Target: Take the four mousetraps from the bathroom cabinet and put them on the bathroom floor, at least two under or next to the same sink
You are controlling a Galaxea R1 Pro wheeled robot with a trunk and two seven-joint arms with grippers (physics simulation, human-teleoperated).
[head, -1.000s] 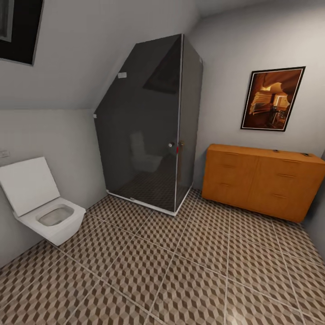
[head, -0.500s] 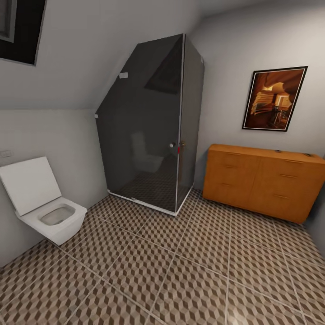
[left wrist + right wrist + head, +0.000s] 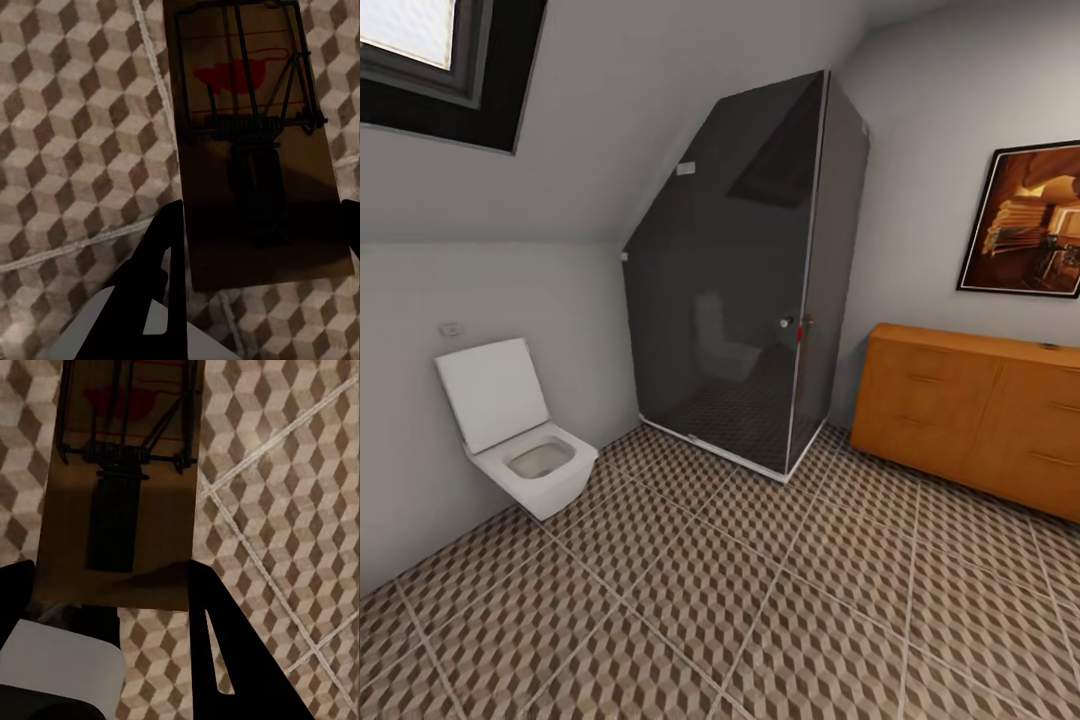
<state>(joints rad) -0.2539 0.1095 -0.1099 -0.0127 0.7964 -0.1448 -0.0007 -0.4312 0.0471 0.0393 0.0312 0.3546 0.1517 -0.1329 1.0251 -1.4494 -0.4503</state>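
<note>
- Head view: a bathroom with a patterned tile floor, a white toilet at the left wall, a dark glass shower in the corner, an orange cabinet on the right under a framed picture, and a skylight in the sloped ceiling.
- Left wrist view: the left gripper pinches a mousetrap by its plain end. One dark finger lies against the board's long edge, the other just shows at the opposite edge. The trap hangs above the tiles.
- Right wrist view: the right gripper pinches a second trap the same way, dark fingers pressed on both long edges of the bare end, also above the floor.
- Each trap is a flat brown wooden board with a wire bar, a coil spring across the middle and a red mouse mark at the far end.
- Handling, as a judgement: the boards look light and stiff, thin enough to slip or twist between the fingers, so a firm squeeze across the long edges suits them.
- The bare wooden end is the sensible place to hold. The wire, spring and bait end are best left untouched, since they could snag.
</note>
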